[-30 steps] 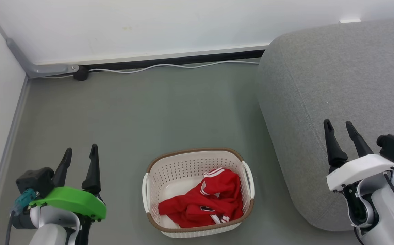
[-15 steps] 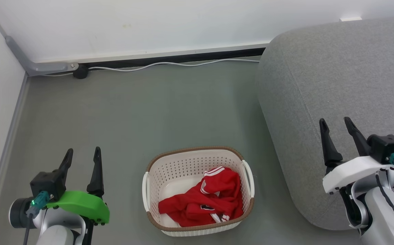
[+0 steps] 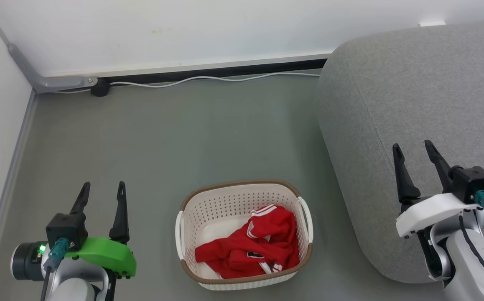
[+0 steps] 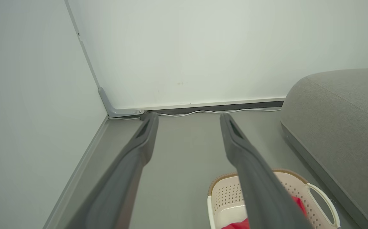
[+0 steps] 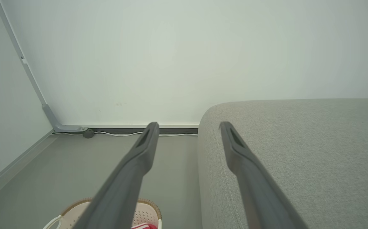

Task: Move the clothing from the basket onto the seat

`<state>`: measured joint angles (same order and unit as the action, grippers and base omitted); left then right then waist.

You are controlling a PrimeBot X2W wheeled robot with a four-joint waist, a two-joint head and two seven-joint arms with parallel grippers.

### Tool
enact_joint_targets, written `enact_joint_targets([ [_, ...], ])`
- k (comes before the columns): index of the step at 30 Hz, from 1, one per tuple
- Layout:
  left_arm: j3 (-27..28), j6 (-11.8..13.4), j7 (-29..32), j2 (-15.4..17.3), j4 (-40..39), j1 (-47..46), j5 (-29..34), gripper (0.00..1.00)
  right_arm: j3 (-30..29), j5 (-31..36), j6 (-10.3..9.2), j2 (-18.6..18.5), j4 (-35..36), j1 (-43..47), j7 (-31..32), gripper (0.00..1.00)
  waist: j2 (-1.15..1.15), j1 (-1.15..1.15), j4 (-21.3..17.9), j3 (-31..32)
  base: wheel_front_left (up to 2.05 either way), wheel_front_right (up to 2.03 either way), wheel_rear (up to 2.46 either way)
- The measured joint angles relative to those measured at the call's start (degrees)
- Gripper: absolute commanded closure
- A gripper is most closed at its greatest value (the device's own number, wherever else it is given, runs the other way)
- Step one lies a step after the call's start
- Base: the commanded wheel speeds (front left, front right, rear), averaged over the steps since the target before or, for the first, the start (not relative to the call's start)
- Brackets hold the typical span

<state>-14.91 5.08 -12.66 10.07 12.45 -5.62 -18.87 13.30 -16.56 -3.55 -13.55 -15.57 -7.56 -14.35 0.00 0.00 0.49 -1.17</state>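
At lower left, L gripper (image 3: 103, 184) hangs over grey floor (image 3: 183, 133), fingers apart, empty. Center: cream perforated basket (image 3: 242, 184) w/ brown woven-look rim & white side handles sits on floor. Clothing (image 3: 254, 246) lies crumpled inside, toward its right & near side: bright red fabric, white striped cuff on top, white trim + small dark patch lower down. Just right of basket: big grey seat (image 3: 413, 92), rounded edge. R gripper (image 3: 412, 145) is over seat's near part, fingers spread, empty.
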Motion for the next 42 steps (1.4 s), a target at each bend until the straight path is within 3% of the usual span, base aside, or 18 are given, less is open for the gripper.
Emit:
enact_joint_targets([
  [28, -0.09, 0.32, -0.08, 0.16, -0.12, -1.31, 1.76, 0.0, -1.43, 0.46, 1.52, 0.79, -0.48, -0.42, 0.0, 0.0, 0.0, 0.0, -0.23, -1.74, 0.0, 0.0, 0.0],
  [42, -5.32, -1.2, 0.02, -0.93, -0.23, -5.36, 3.21, 0.0, -0.96, 1.01, 3.03, 1.4, 2.07, -3.41, -0.08, 0.0, 0.0, 0.0, -1.76, -7.02, 0.0, 0.0, 0.0],
])
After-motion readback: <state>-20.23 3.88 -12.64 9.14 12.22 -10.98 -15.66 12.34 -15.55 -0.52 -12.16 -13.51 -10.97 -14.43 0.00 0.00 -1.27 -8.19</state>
